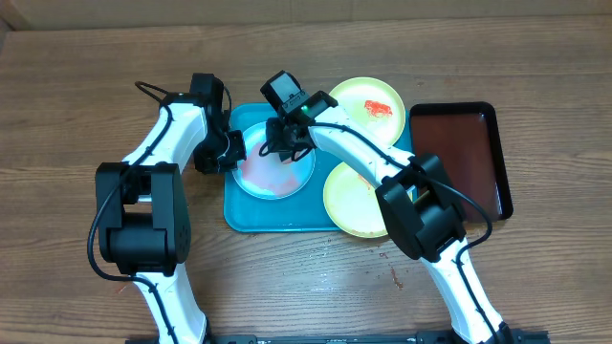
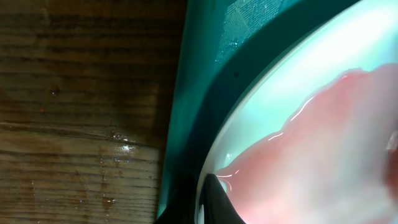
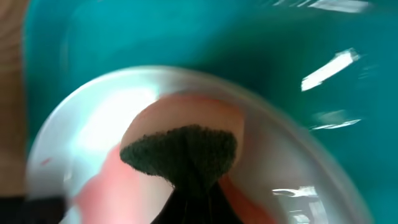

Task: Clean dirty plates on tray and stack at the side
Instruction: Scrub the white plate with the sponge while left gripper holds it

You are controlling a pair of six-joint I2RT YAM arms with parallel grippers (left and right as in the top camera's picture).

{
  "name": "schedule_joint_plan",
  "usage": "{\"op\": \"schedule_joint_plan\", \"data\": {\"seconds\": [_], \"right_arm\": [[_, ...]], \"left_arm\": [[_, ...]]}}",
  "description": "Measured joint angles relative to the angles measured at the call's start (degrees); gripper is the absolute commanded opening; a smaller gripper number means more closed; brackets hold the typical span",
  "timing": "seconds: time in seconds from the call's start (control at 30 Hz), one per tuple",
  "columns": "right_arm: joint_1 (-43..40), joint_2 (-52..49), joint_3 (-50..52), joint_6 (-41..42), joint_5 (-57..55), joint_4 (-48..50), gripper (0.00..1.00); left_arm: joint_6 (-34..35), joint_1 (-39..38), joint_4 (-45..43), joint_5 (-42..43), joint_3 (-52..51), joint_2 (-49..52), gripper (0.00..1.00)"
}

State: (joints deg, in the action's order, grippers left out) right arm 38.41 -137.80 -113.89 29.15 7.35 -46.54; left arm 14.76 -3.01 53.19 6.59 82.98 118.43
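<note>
The light-blue-rimmed plate (image 1: 277, 172) lies on the left part of the teal tray (image 1: 277, 218), its centre smeared pink. My left gripper (image 1: 229, 153) is shut on the plate's left rim; in the left wrist view its dark fingers (image 2: 211, 200) pinch the rim of the plate (image 2: 280, 93) over the tray (image 2: 199, 68). My right gripper (image 1: 287, 141) is shut on a dark sponge (image 3: 180, 152) pressed on the plate's wet pink centre (image 3: 99, 124). One yellow-green plate (image 1: 371, 103) with red sauce sits at the tray's back right. The other (image 1: 352, 199) overlaps the tray's right front edge.
A dark reddish, black-rimmed tray (image 1: 459, 153) lies to the right of the teal tray. A small red smear (image 1: 397, 277) marks the wooden table in front, near the right arm's base. Both arms reach over the tray from the front.
</note>
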Motion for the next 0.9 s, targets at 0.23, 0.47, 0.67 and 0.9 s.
{"op": "schedule_joint_plan", "data": {"seconds": [0.23,0.47,0.67,0.9], "right_arm": [[0.8,-0.7,0.0,-3.8,12.5,-2.5,0.04],[0.8,-0.7,0.0,-10.0,16.6,-11.7,0.04],[-1.8,-0.7,-0.1,-11.6,14.0,-15.0,0.04],[-5.7,-0.4,-0.2,-9.4,8.3,-11.7,0.04]], "left_arm": [[0.0,0.0,0.0,0.0,0.0,0.0,0.04],[0.0,0.0,0.0,0.0,0.0,0.0,0.04],[0.0,-0.1,-0.1,0.3,0.0,0.0,0.04],[0.1,-0.7,-1.0,0.9,0.0,0.0,0.04]]}}
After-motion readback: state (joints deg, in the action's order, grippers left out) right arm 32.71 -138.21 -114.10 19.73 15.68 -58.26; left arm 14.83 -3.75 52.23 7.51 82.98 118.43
